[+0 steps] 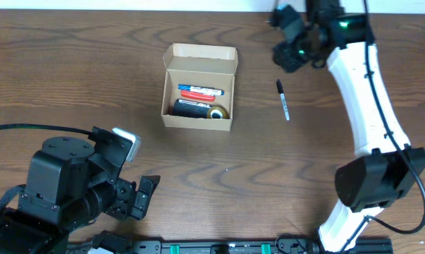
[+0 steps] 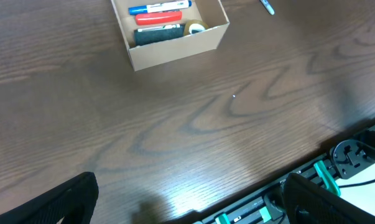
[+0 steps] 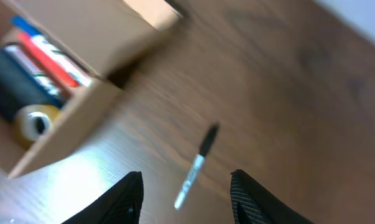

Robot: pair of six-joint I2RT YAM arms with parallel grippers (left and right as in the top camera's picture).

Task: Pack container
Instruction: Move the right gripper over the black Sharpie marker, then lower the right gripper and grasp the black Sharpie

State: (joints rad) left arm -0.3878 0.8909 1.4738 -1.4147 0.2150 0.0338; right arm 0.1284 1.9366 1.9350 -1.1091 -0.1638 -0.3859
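right gripper (image 3: pixel 186 198) fingers apart, empty | black marker (image 3: pixel 196 165) just ahead, bare table (image 3: pixel 287 106) all round | container (image 3: pixel 63 127) open, ahead-left, corner near marker | left gripper (image 2: pixel 190 196) spread wide, container well ahead

Matt tan cardboard container (image 1: pixel 198 116), glossy dark wood-grain table (image 1: pixel 92 77)

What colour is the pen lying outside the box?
The pen is black-capped with a whitish barrel; the overhead view shows it best.
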